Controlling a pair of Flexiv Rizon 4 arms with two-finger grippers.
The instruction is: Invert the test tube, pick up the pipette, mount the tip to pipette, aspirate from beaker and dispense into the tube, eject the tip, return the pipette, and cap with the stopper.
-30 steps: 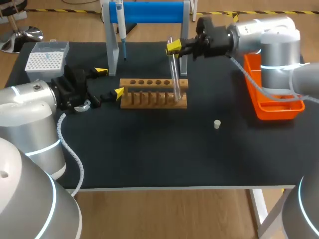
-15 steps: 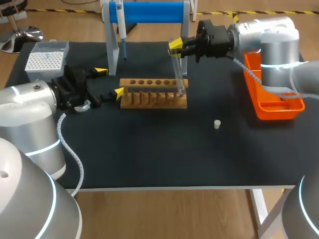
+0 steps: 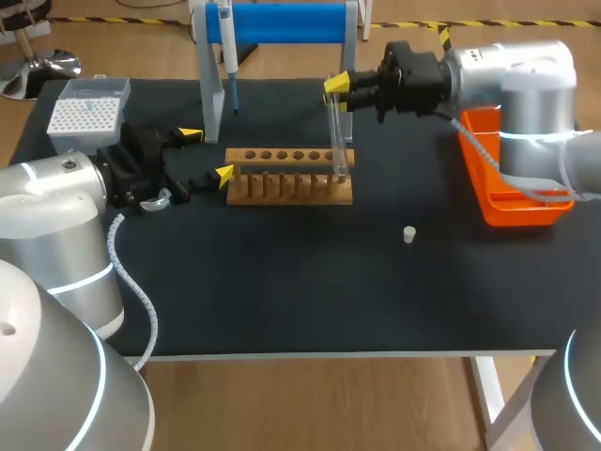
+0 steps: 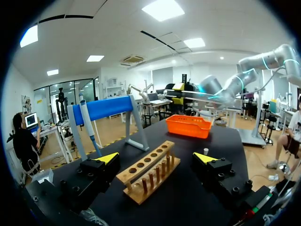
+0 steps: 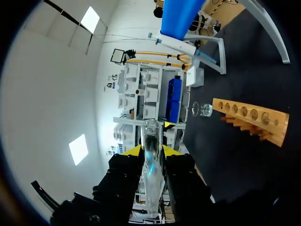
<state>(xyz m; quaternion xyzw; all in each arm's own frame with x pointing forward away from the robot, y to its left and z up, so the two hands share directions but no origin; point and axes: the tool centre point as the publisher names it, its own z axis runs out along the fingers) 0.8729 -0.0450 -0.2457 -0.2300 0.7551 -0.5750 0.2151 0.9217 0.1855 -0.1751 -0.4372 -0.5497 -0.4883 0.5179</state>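
My right claw (image 3: 340, 86) grips the test tube (image 3: 336, 136), nearly upright, its low end at the right end of the wooden rack (image 3: 282, 178). My left claw (image 3: 207, 154) is released, just beside the rack's other end. The stopper (image 3: 409, 234) sits on the tabletop (image 3: 282, 282).

One clear glass test tube (image 3: 335, 141). One pale wooden peg rack (image 3: 291, 178) mid-worktop (image 3: 282, 291). One blue-barred stand (image 3: 277, 23) at 12 o'clock, carrying one slim white pipette (image 3: 227, 47). One white tip box (image 3: 86, 113) at 10 o'clock. One orange plastic tray (image 3: 526, 209) at 2 o'clock. One small white stopper (image 3: 409, 234) at 3 o'clock. One small clear glass beaker (image 5: 202, 110). Two yellow-tipped claws: left claw (image 3: 207, 154), right claw (image 3: 338, 89).
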